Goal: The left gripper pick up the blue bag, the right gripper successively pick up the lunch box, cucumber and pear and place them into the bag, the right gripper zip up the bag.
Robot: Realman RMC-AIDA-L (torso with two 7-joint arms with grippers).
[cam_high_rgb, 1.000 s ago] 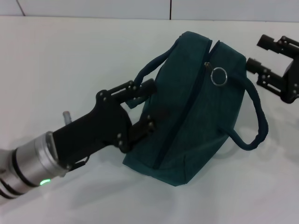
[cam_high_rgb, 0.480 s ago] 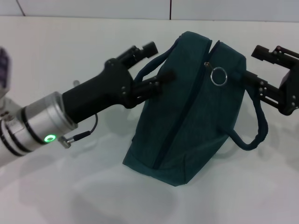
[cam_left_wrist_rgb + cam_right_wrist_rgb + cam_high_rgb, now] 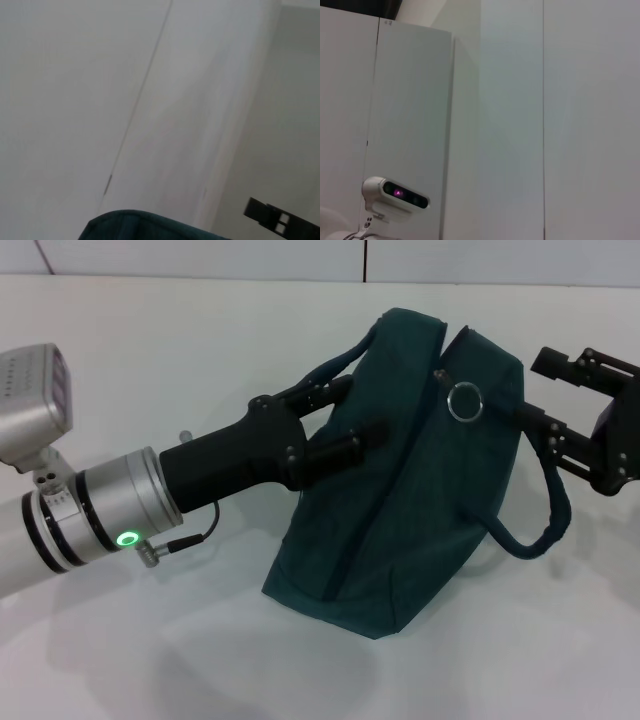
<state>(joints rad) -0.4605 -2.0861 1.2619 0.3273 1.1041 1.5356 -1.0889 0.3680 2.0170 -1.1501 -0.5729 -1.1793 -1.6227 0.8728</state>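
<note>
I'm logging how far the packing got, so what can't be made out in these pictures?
- Head view: the bag is zipped, so its contents are hidden.
- Head view: the left claw overlaps the near handle; it does not grip it yet.
- Head view: the right claw is partly cut off by the edge.
- Wrist views: mostly wall; only the bag's top edge shows.

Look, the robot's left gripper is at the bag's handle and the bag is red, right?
Not quite. The left gripper is at the handle, but the blue bag is dark teal-blue, not red. The head view shows it.
</note>
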